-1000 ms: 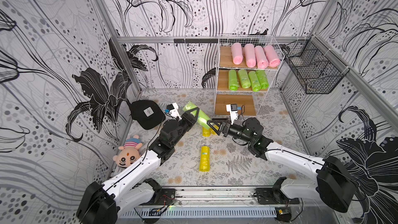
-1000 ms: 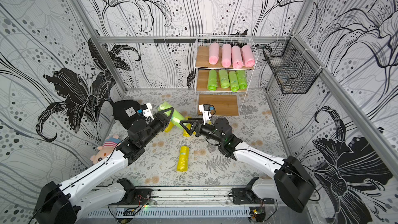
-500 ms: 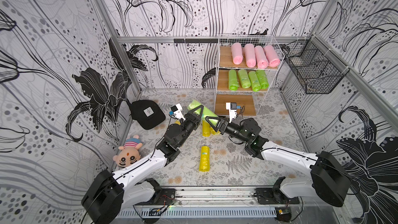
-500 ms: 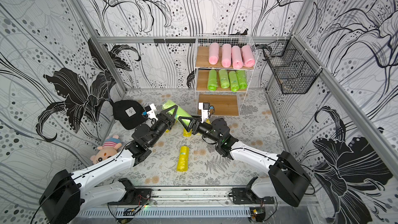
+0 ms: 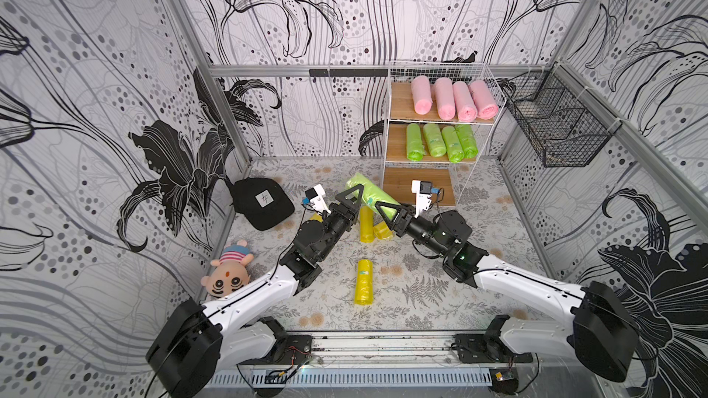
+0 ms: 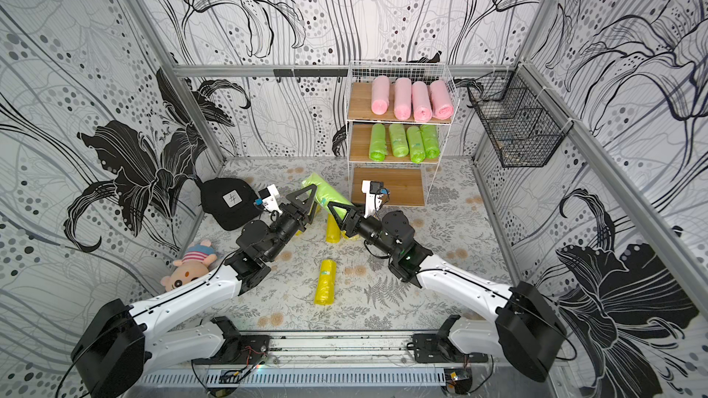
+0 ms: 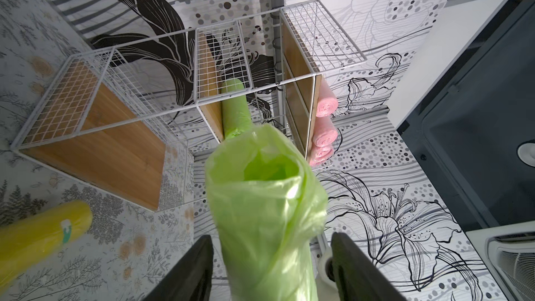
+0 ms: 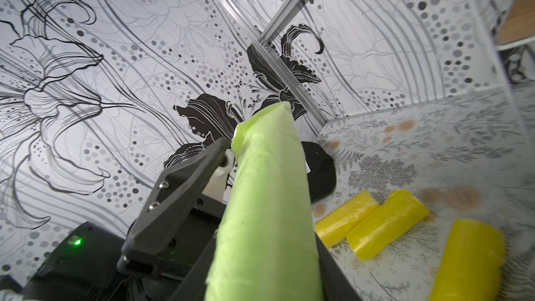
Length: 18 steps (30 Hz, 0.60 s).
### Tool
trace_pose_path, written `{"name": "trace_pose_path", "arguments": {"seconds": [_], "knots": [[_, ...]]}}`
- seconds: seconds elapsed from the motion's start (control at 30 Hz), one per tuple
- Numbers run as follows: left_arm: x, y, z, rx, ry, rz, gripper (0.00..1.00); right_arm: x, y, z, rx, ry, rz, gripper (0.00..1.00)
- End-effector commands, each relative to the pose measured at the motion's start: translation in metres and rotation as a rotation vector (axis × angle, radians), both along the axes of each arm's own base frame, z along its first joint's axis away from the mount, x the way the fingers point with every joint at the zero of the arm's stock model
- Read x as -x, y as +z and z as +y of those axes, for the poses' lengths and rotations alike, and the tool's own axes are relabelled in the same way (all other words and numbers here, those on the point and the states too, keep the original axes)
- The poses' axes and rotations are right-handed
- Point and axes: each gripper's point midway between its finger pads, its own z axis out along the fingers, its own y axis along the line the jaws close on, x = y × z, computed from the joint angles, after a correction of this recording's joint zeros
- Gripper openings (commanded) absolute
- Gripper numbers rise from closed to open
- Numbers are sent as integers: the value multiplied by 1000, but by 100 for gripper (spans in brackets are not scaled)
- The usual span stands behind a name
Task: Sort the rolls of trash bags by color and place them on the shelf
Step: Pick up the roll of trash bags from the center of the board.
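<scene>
rolls of trash bags are split between the floor and the shelf. nearest the robot, at about 6 o'clock on the floor, one yellow roll (image 5: 363,282) lies alone with its teal label showing. just beyond it, near the middle of the floor, two more yellow rolls (image 5: 366,223) lie side by side under the arms. above them a green roll (image 5: 373,193) hangs clear of the floor, its free end pointing toward 10 o'clock.

the right gripper (image 8: 266,238) is clamped around that roll, seemingly nearer one end than the middle. the left gripper (image 7: 270,235) has its fingers (image 7: 191,273) parted, one on each side of the same roll with a small gap at each, so it carries nothing.

farther off, at 1 o'clock against the back wall, stands the shelf (image 5: 400,105). four green rolls (image 5: 440,143) lie on its middle board and four pink rolls (image 5: 454,99) on top, and the lowest board has no roll on it.

the green roll looks light and soft. its thin crinkly film should dent under a pinch and probably slides on smooth fingers. in the left wrist view its free end flares into a loose open mouth, so a hold there would likely only crush or peel film. the firmer wound middle, pinched across the width, seems the better place. held toward one end, the roll may droop or swivel on the way to the middle board.
</scene>
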Motion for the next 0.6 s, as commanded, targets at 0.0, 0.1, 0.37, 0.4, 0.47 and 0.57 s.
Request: {"name": "trace_pose_path", "arguments": {"seconds": [0.0, 0.1, 0.37, 0.4, 0.47, 0.57], "knots": [[3, 0, 15, -126, 74, 15, 73, -15, 16, -31, 139, -193, -60, 36], [7, -10, 31, -226, 123, 43, 73, -31, 13, -57, 293, -363, -66, 37], [16, -7, 53, -511, 168, 58, 73, -65, 28, -91, 545, -656, -144, 38], [17, -5, 53, -528, 169, 54, 73, -69, 29, -91, 557, -674, -147, 38], [17, -2, 55, -556, 172, 49, 73, -78, 32, -89, 579, -699, -163, 38], [17, 1, 55, -573, 170, 37, 73, -95, 33, -88, 584, -726, -155, 38]]}}
